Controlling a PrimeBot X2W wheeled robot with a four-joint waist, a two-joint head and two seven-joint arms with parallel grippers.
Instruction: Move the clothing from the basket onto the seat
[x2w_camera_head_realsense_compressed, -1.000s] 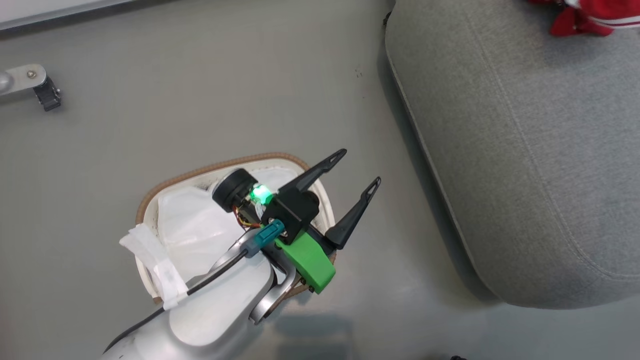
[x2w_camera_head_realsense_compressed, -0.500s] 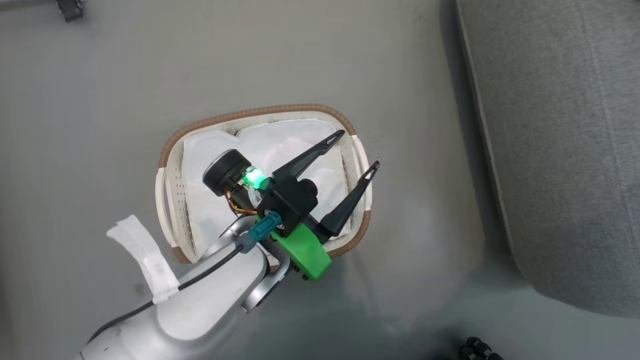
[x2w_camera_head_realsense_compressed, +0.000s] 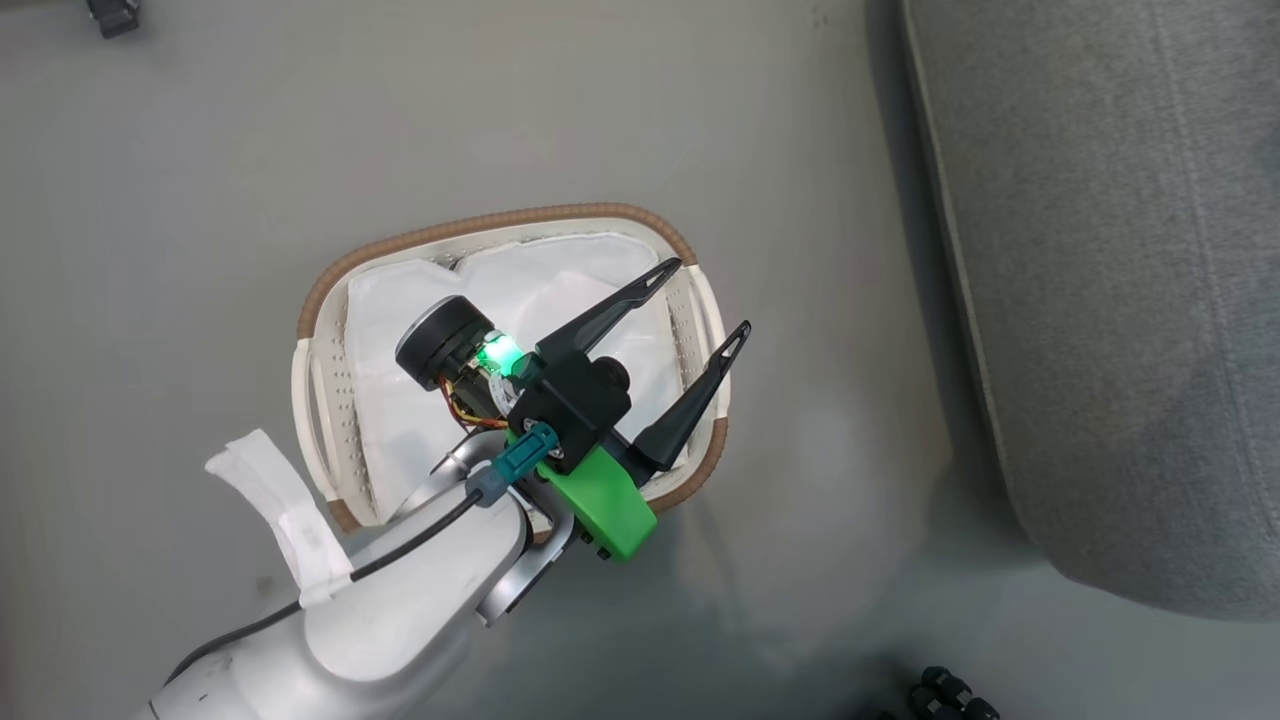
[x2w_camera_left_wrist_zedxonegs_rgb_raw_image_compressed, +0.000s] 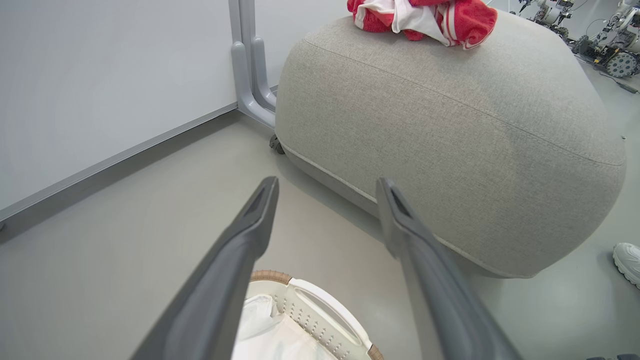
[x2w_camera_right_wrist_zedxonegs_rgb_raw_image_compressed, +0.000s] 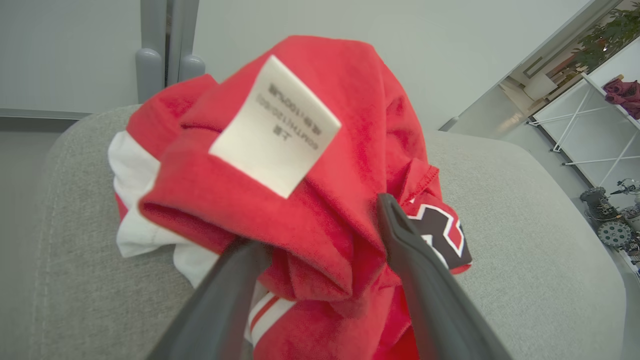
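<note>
The left hand (x2w_camera_head_realsense_compressed: 706, 299) has two long, tapering black fingers (x2w_camera_head_realsense_compressed: 610, 315) with slotted tips, set in a boxy black housing (x2w_camera_head_realsense_compressed: 578, 402) above a bright green plastic block (x2w_camera_head_realsense_compressed: 603, 503). A round black camera barrel (x2w_camera_head_realsense_compressed: 440, 345) sits beside a glowing green light (x2w_camera_head_realsense_compressed: 492, 353). A black cable (x2w_camera_head_realsense_compressed: 405, 544) with a teal plug (x2w_camera_head_realsense_compressed: 522, 462) runs along the glossy silver-white forearm (x2w_camera_head_realsense_compressed: 400, 620), tagged with white tape (x2w_camera_head_realsense_compressed: 280, 508).

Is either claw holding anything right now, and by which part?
Nothing is gripped. The left gripper hangs open over the basket; the right gripper stands open around the clothing lying on the seat.
</note>
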